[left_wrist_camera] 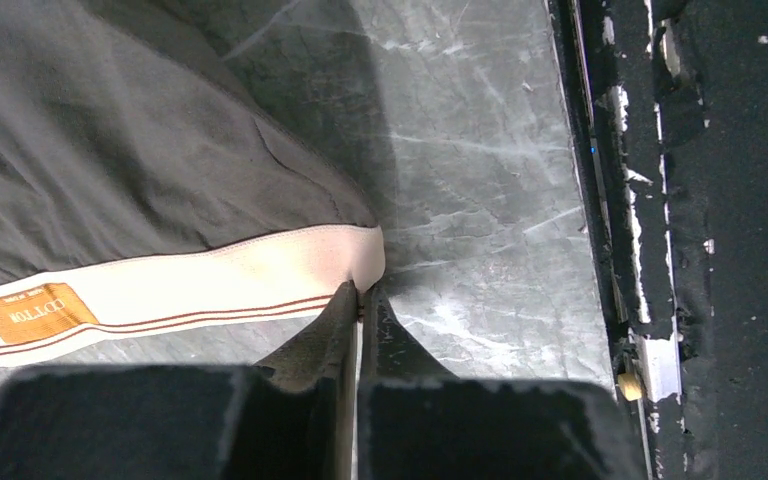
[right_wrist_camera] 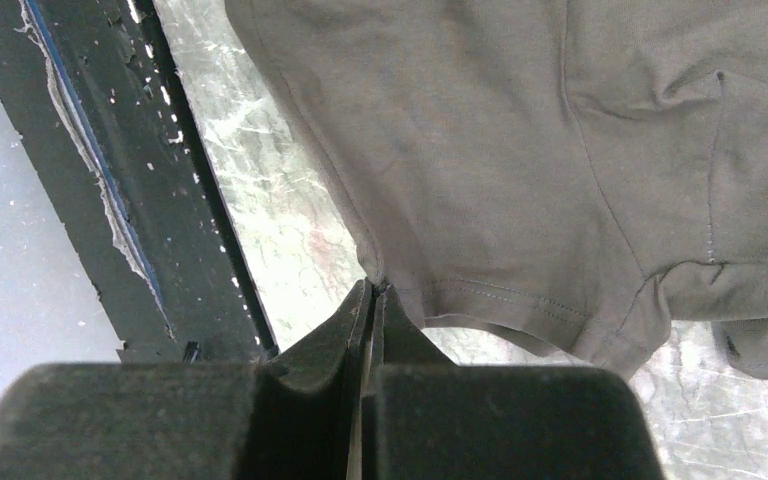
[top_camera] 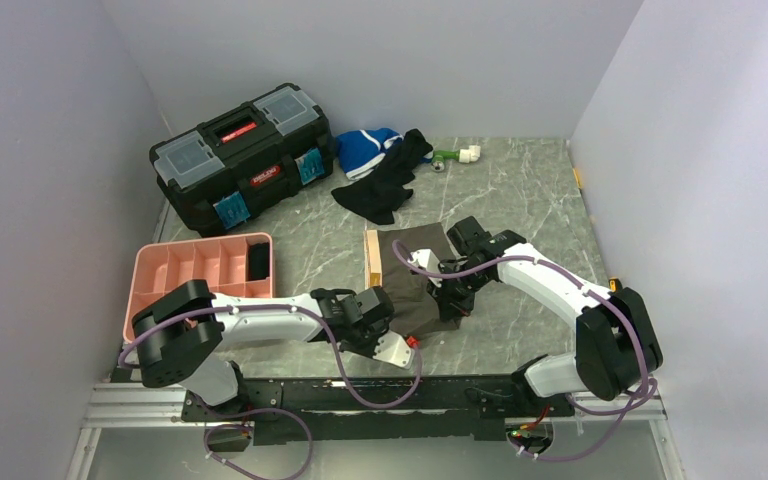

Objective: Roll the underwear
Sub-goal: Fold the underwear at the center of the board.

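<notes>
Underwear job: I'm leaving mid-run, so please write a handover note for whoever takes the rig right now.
Left gripper: shut on a corner of the waistband.
Right gripper: shut on the edge of a leg hem.
Underwear: lying unrolled on the table, towards its near edge.
Done: both ends pinched.
Left: the whole roll, not yet begun.

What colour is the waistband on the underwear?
Cream-beige with thin brown stripes and an orange label; the waistband shows best in the left wrist view.
</notes>
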